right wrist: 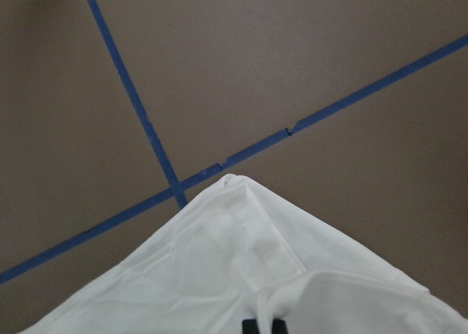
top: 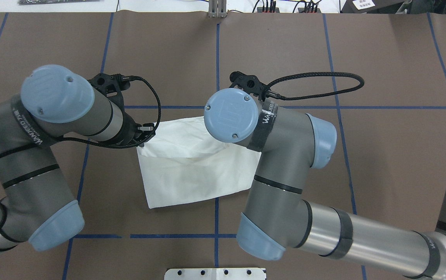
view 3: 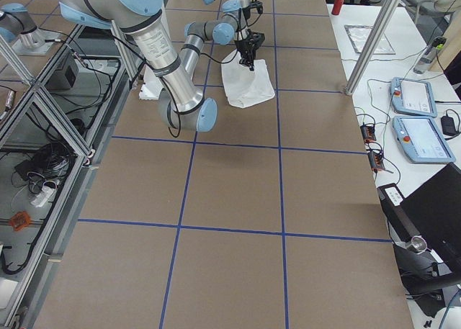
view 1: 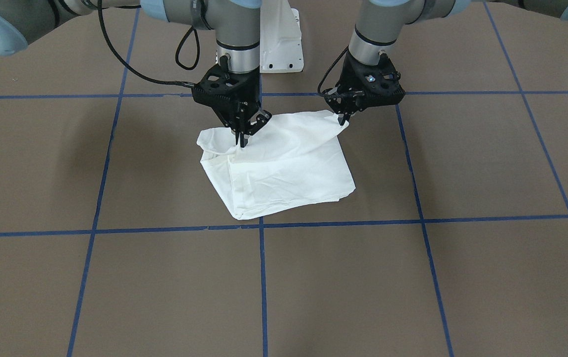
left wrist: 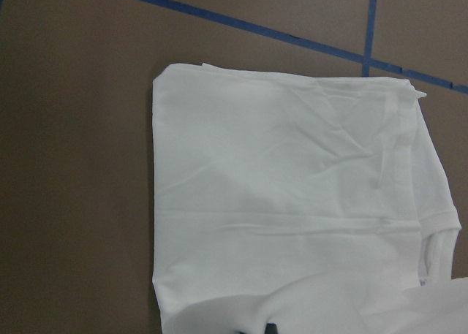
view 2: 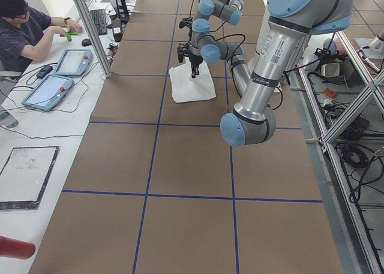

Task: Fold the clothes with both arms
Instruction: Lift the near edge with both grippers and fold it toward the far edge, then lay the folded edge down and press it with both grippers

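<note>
The clothes are one white shirt, folded into a rough rectangle on the brown table. Its edge nearest the robot is raised off the rest. My left gripper is shut on that edge's corner at the right of the front-facing view. My right gripper is shut on the same edge near the shirt's left side, pinching a bunched fold. From overhead, the shirt lies between both arms, and the right wrist covers its gripper. Cloth fills the left wrist view, and a raised fold shows in the right wrist view.
The white pedestal base stands just behind the shirt on the robot's side. Blue tape lines grid the table. In the left view, a person sits at a side desk with tablets.
</note>
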`<move>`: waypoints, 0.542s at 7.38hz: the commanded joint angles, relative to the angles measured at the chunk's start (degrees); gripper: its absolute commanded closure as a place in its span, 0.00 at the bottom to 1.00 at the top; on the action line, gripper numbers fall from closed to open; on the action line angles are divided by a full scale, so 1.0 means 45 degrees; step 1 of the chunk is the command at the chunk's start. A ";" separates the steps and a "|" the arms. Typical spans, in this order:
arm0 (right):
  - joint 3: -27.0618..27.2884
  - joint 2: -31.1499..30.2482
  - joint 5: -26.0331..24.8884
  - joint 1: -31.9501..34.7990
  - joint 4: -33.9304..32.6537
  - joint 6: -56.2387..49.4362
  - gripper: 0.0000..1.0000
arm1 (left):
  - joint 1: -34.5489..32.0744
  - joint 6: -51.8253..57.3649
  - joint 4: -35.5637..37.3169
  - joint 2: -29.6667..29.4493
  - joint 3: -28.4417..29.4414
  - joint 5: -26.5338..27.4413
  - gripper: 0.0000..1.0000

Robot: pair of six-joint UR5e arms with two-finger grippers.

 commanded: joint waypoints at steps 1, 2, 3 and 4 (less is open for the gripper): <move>-0.1564 0.0411 0.0040 0.0555 0.0756 -0.0636 1.00 | -0.0387 0.0655 -0.1245 -0.0380 0.1911 0.0237 1.00; -0.2051 0.0565 0.0060 0.0654 0.0776 -0.0795 1.00 | -0.0505 0.0698 -0.1987 -0.0594 0.2809 0.0237 1.00; -0.2636 0.0934 0.0060 0.0694 0.0776 -0.0893 1.00 | -0.0545 0.0698 -0.2362 -0.0751 0.3436 0.0411 1.00; -0.3048 0.1035 0.0079 0.0694 0.1008 -0.0933 1.00 | -0.0526 0.0718 -0.2404 -0.0753 0.3694 0.0587 1.00</move>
